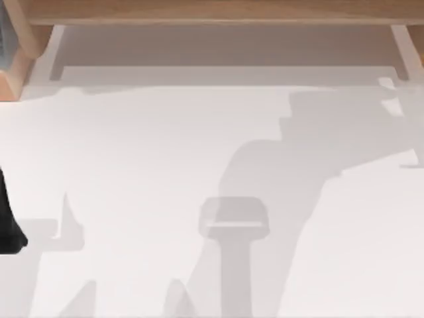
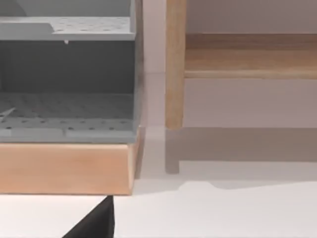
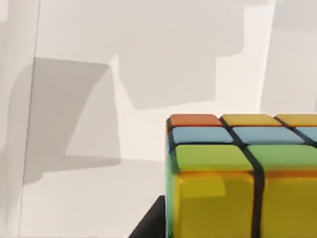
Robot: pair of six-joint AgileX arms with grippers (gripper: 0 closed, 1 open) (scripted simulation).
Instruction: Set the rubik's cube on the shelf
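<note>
Your right gripper [image 3: 150,224] appears as a dark sliver at the near edge of its wrist view, touching the lower corner of the rubik's cube [image 3: 237,173]. You cannot tell from this whether it is clamped on the cube or merely beside it. The cube sits right up against that wrist, with a yellow face nearest, then rows of green and blue tiles, and orange and yellow tiles farthest out, dark lines between them. Beyond the cube lies the white table [image 1: 132,146], crossed by grey shadows.

Your left gripper [image 2: 94,224] likewise shows as a dark wedge, and you cannot tell how it stands. Ahead of it is a grey perforated rack [image 2: 64,74] resting on a wooden base [image 2: 64,168], and just beside that a wooden post [image 2: 174,64] carrying the shelf [image 2: 247,57]. In the top view the left arm [image 1: 8,222] sits at the table's left edge, the shelf runs along the far side, and its grey shadow [image 1: 404,50] shows beneath it.
</note>
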